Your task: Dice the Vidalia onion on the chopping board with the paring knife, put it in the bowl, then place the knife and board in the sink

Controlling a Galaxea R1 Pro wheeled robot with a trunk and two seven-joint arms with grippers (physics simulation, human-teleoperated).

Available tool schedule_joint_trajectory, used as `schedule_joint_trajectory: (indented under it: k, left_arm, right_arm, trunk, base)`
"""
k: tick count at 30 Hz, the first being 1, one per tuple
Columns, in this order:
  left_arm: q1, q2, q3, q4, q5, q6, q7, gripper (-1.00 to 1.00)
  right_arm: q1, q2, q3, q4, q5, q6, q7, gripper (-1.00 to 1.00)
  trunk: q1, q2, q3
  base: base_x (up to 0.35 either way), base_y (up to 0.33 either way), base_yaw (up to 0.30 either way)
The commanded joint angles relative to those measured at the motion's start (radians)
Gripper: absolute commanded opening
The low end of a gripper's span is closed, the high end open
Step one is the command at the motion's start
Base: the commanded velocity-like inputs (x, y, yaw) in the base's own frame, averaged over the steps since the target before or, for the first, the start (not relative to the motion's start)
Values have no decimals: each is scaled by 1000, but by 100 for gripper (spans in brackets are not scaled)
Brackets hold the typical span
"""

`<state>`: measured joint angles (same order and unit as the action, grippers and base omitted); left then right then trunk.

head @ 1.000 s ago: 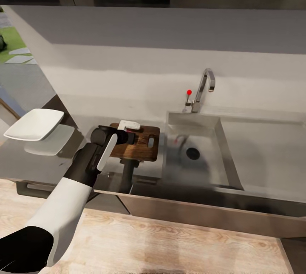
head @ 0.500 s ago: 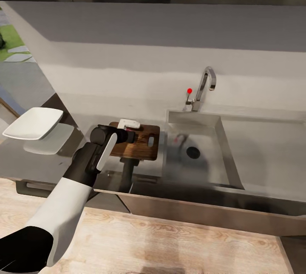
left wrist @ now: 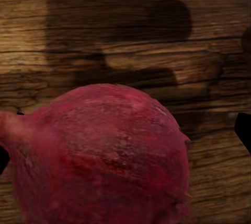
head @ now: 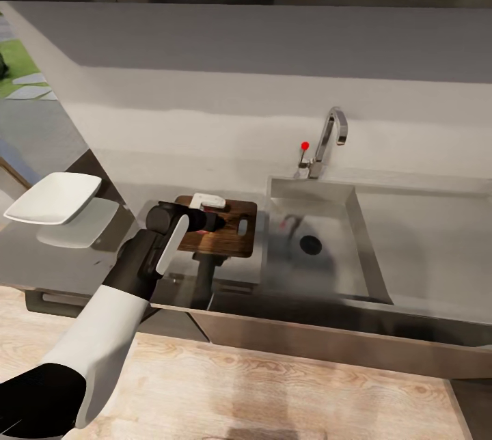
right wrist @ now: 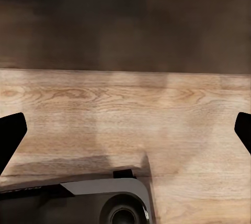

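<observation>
Overhead, the left gripper [head: 213, 221] is open around the Vidalia onion [left wrist: 99, 156] at the chopping board [head: 232, 235], beside the sink [head: 355, 221].

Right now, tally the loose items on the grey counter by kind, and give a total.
Brown wooden chopping board: 1
Pinkish-red Vidalia onion, over the board between the left gripper's fingers: 1
Shallow white squarish bowl: 1
Total: 3
</observation>
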<state>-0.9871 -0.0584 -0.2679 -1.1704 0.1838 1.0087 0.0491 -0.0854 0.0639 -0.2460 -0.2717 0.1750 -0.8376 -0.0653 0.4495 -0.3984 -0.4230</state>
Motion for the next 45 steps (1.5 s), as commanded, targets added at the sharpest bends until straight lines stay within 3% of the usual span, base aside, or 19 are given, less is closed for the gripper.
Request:
schedule_joint_trajectory:
  k: [1,11,12,17,24,45]
  left_arm:
    - [-1,0,-1,-2,6,4,5,100]
    - [-1,6,1,-150,7,7,6,100]
    - [-1,7,1,-193,7,7,6,100]
    - [-1,26,1,-247,6,7,6,100]
    - [-1,56,2,-269,6,7,6,100]
    - [-1,58,1,-260,8,7,6,100]
  right_arm:
    - [0,1,-4,0,11,-2,-7,100]
    - [0,1,-4,0,11,-3,-7,100]
    - [0,1,-4,0,11,-3,-7,100]
    - [0,1,-4,0,11,-3,-7,100]
    - [0,0,-4,0,11,-3,-7,100]
    - [0,0,-4,0,12,-3,-7,100]
  trunk:
    - [1,-2,-1]
    - [1,-2,-1]
    - [1,-2,-1]
    - [1,-2,-1]
    - [1,-2,-1]
    - [1,-2,-1]
  base:
    - [0,0,0]
    - [0,0,0]
    - [0,0,0]
    - [0,0,0]
    - [-3,0,0]
    - [-290,0,0]
